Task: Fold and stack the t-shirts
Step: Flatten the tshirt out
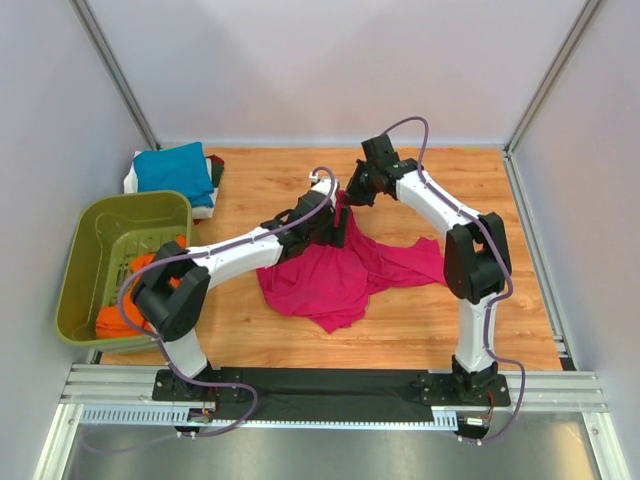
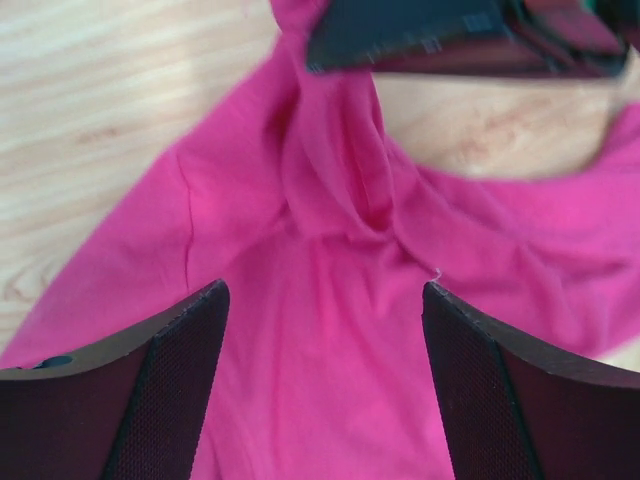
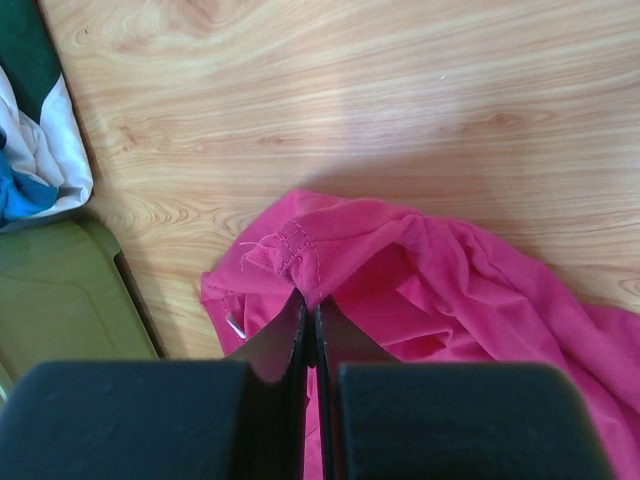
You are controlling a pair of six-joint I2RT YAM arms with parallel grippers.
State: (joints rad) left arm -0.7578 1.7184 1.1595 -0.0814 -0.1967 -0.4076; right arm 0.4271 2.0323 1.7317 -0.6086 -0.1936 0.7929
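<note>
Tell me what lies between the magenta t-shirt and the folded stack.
Only bare wooden tabletop; the right wrist view shows it between the magenta t-shirt and the folded stack.

White links (image 1: pixel 245 250), black joints (image 1: pixel 172 300) and purple cables (image 1: pixel 408 124); the left hand (image 2: pixel 322 292) has dark mesh-textured pads (image 2: pixel 175 400).
</note>
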